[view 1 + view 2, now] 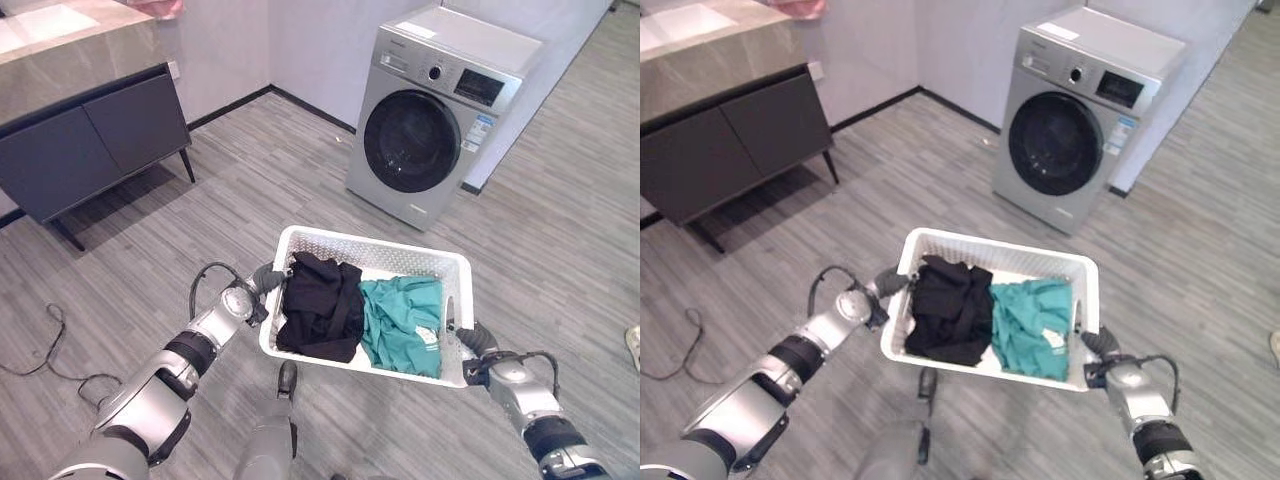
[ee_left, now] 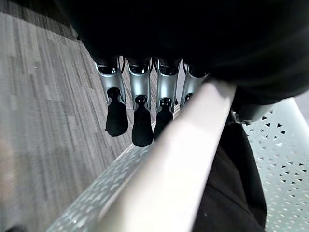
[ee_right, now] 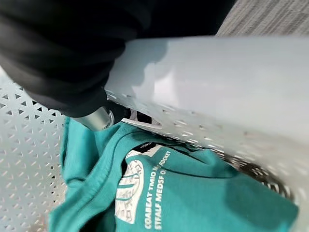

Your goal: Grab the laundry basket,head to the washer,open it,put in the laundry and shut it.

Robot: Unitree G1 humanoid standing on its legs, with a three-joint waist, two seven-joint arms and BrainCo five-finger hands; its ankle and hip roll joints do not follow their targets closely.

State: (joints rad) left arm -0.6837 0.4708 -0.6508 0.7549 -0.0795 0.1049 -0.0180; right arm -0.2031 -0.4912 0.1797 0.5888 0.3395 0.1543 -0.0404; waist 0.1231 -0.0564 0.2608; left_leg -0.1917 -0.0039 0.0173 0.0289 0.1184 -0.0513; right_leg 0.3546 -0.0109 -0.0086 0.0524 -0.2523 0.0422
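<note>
White perforated plastic laundry basket (image 1: pixel 455 275): held above the floor, 1 hand per short side. Left hand (image 1: pixel 265 281) clamps the rim, thumb inside; right hand (image 1: pixel 473 340) clamps the opposite rim, thumb inside. Contents: 1 black garment (image 1: pixel 320 305), 1 teal T-shirt (image 1: pixel 404 320). Grab done; walk, opening, loading, shutting remain. Ahead: silver front-loading washer (image 1: pixel 435 105), door closed, bare grey plank floor (image 1: pixel 250 180) between. Far left: dark cabinet (image 1: pixel 90 140), stone surface.

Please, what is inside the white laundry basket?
Inside the white laundry basket lie a black garment on the robot's left and a teal shirt beside it. Anything beneath them is covered.
</note>
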